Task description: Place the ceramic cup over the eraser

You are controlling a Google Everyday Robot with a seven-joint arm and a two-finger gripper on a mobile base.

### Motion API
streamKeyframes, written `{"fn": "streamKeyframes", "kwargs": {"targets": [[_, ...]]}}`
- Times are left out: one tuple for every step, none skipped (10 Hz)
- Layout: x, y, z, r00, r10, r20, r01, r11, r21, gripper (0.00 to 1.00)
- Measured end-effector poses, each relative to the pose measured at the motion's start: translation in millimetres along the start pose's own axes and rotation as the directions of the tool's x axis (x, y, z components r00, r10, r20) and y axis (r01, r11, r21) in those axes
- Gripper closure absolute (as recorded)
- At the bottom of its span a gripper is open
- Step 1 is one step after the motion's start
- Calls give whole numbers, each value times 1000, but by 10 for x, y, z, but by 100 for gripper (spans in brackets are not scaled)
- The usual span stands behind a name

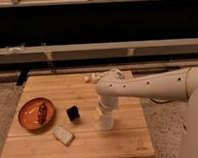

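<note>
The white ceramic cup point(106, 120) stands upright on the wooden table point(56, 146), right of centre. My gripper point(104, 109) comes down from the white arm right onto the cup's top. The black eraser point(73, 113) sits on the table a short way to the left of the cup, apart from it.
An orange-red round plate point(30, 117) with a dark brown item on it lies at the table's left. A pale flat slab point(63, 135) lies near the front, left of centre. Small pale objects point(92, 78) sit at the table's back edge. A dark shelf runs behind the table.
</note>
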Motion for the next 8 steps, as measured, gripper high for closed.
{"fn": "streamKeyframes", "kwargs": {"targets": [[-15, -4, -1, 1000, -3, 8, 3, 1000, 0, 20], [-41, 5, 4, 1000, -14, 18, 14, 1000, -2, 20], [-52, 8, 5, 1000, -16, 20, 16, 1000, -2, 20], [-67, 17, 18, 1000, -18, 19, 18, 1000, -5, 22], [-65, 18, 27, 1000, -17, 7, 18, 1000, -5, 28], [-62, 24, 48, 1000, -17, -12, 17, 1000, -7, 40], [-62, 32, 58, 1000, -15, -27, 15, 1000, -11, 51], [-57, 25, 68, 999, -12, -40, 12, 1000, -13, 60]]}}
